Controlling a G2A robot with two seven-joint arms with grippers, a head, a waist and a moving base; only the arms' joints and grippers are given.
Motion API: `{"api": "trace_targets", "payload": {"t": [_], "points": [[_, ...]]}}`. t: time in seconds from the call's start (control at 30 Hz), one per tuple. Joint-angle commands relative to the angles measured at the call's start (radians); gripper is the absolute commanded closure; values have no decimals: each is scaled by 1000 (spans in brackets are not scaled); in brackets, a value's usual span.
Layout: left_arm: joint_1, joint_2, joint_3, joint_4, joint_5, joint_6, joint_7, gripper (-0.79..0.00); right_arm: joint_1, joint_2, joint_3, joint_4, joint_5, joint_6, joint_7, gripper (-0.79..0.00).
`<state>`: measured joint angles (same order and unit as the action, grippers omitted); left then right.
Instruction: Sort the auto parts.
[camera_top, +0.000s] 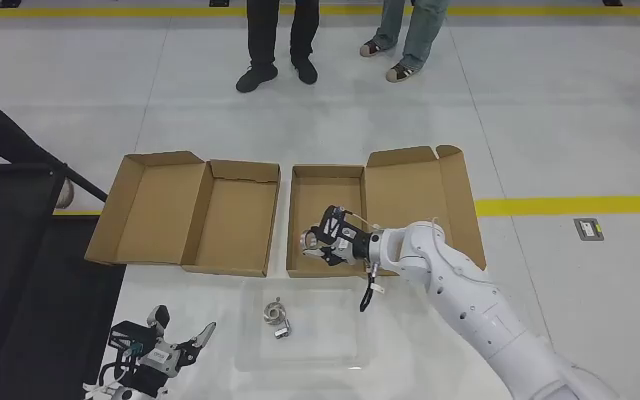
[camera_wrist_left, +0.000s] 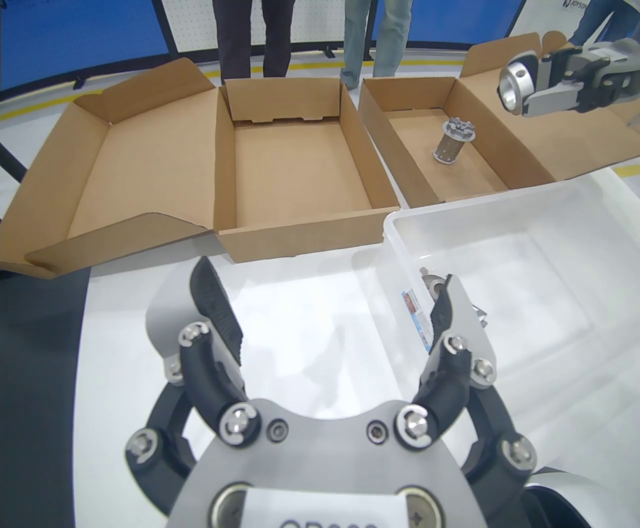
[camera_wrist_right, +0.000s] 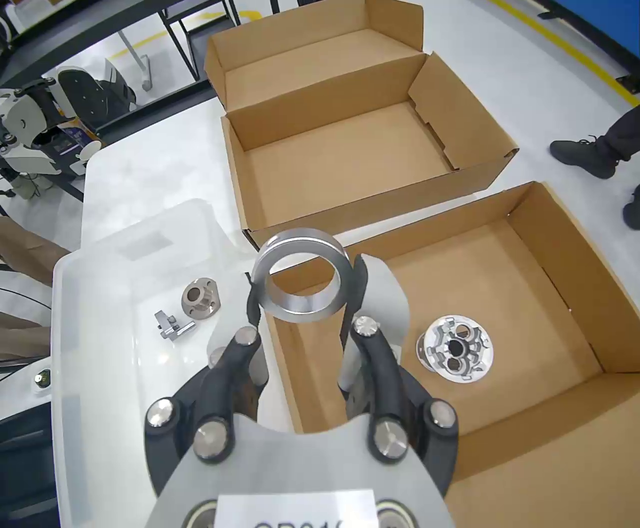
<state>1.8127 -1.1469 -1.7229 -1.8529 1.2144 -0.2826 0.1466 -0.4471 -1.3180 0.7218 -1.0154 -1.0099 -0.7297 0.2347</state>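
My right gripper (camera_wrist_right: 305, 287) is shut on a shiny metal ring (camera_wrist_right: 300, 305), held above the near-left corner of the right cardboard box (camera_wrist_right: 560, 260). In that box stands a slotted cylindrical part (camera_wrist_right: 454, 349). From above, the right gripper (camera_top: 322, 241) hangs over the same box (camera_top: 325, 180). A clear plastic bin (camera_wrist_right: 70, 280) holds a flanged bushing (camera_wrist_right: 200, 298) and a small bracket (camera_wrist_right: 170, 327). My left gripper (camera_wrist_left: 325, 280) stands open over the white table beside the bin (camera_wrist_left: 500, 200), with nothing between its fingers; it sits at the table's front left (camera_top: 178, 345).
An open cardboard box (camera_top: 235, 215) with nothing in it lies left of the right box, its lid flap (camera_top: 150, 205) spread outward. The right box's lid (camera_top: 425, 200) lies open to the right. A black bench stands beyond the table's left side.
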Motion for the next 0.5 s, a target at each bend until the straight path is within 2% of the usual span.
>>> {"api": "trace_targets", "payload": {"t": [0.0, 0.07, 0.23, 0.33, 0.47], "points": [[0, 0, 0, 0, 0, 0, 0, -785, 0, 0, 0, 0, 0, 0, 0, 0], [0, 0, 0, 0, 0, 0, 0, -785, -9, -1, -3, -1, -2, 31, 22, 0], [0, 0, 0, 0, 0, 0, 0, -785, 22, -34, -41, -32, 57, 126, 192, 0], [0, 0, 0, 0, 0, 0, 0, -785, 54, -58, -60, 14, 94, 163, 236, 0], [0, 0, 0, 0, 0, 0, 0, -785, 106, -103, -104, 97, 144, 263, 345, 0]]}}
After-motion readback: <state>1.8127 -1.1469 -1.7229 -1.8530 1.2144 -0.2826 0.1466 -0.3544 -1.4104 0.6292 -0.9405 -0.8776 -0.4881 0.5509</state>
